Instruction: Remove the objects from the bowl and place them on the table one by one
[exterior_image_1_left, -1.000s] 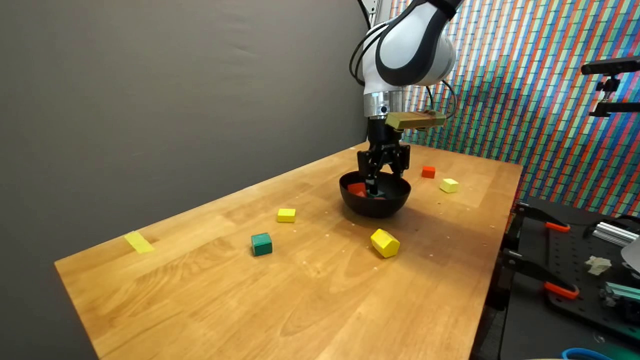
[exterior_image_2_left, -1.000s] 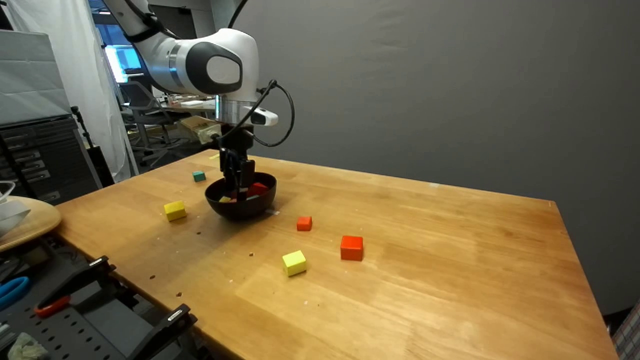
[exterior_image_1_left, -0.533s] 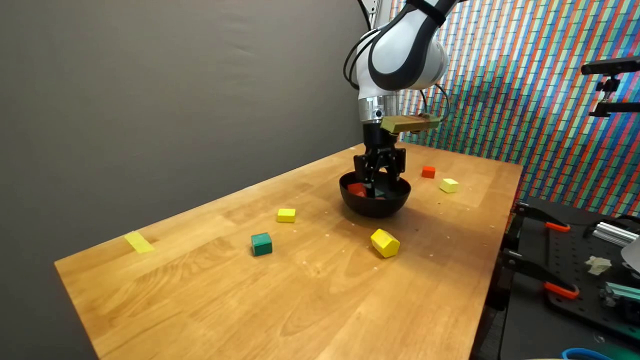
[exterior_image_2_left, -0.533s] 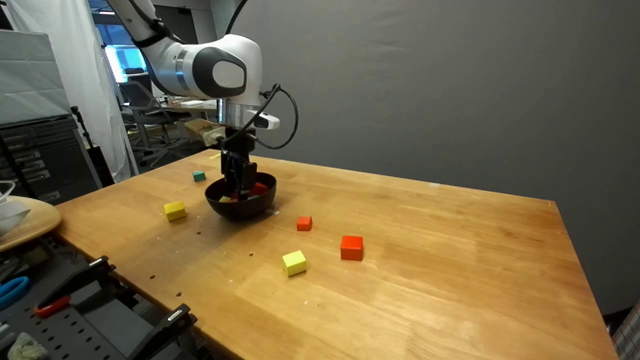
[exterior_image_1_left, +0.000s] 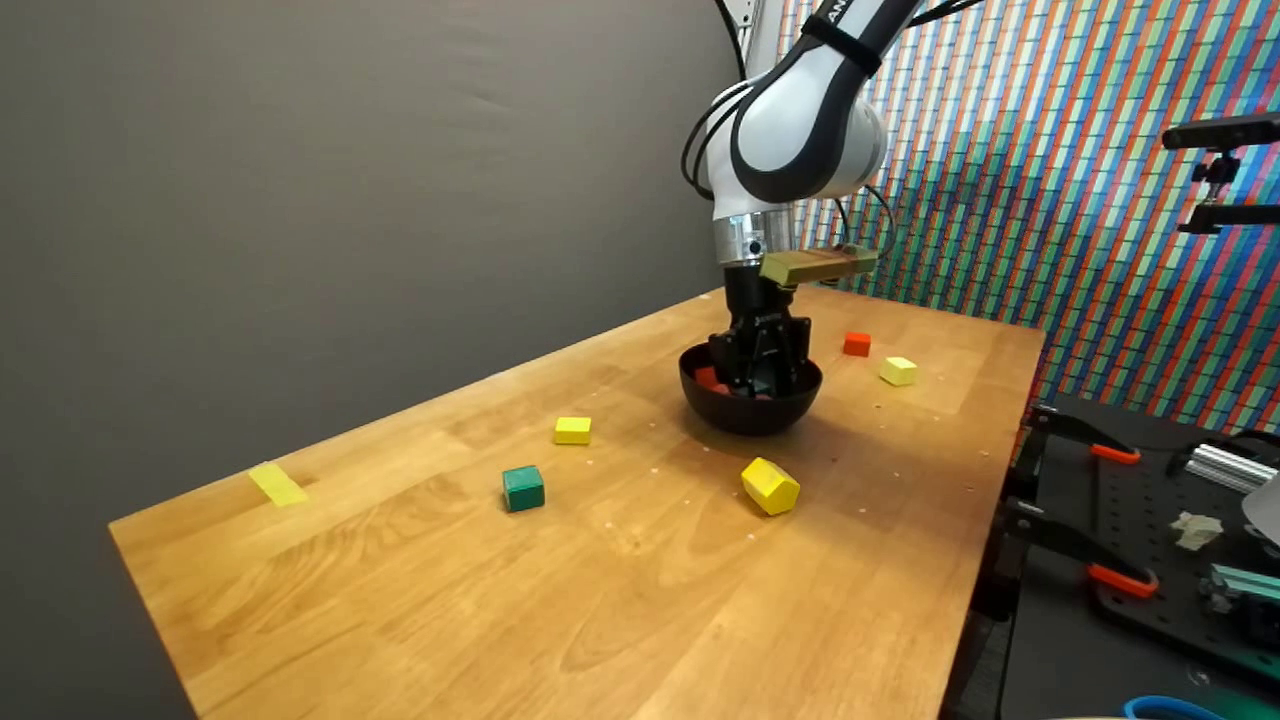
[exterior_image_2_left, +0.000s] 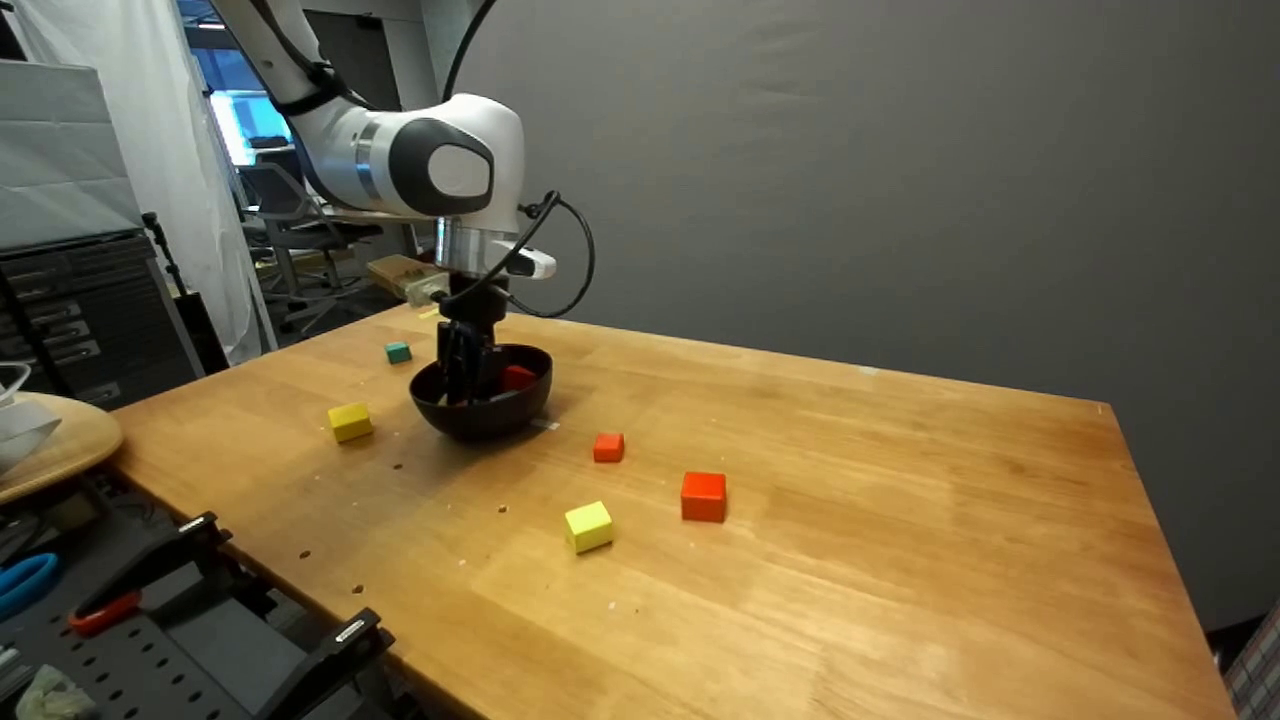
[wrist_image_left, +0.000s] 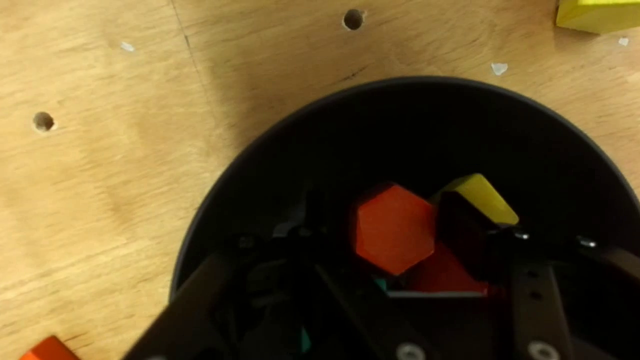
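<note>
The black bowl (exterior_image_1_left: 750, 415) stands on the wooden table (exterior_image_1_left: 600, 600), and my gripper (wrist_image_left: 385, 215) reaches down inside it. In the wrist view the dark fingers are apart, with a red hexagonal block (wrist_image_left: 395, 230) between them. That block lies close against the right-hand finger; a dark gap shows on its left side. A yellow block (wrist_image_left: 485, 200), a darker red block (wrist_image_left: 445, 272) and a sliver of green (wrist_image_left: 381, 283) also show in the bowl, partly hidden by the fingers. Out on the table are a green block (exterior_image_1_left: 523, 489) and a yellow block (exterior_image_1_left: 770, 487).
More blocks lie around the bowl: a small yellow one (exterior_image_1_left: 573, 431), a pale yellow one (exterior_image_2_left: 589, 527), a small red one (exterior_image_2_left: 608, 447) and a larger red one (exterior_image_2_left: 704, 497). Yellow tape (exterior_image_1_left: 278, 484) marks the edge by the grey wall. Clamps (exterior_image_1_left: 1085, 570) sit off the table's side.
My gripper has sunk deeper into the bowl and shifted slightly, and its fingers have drawn somewhat closer together. The blocks on the table have stayed where they were.
</note>
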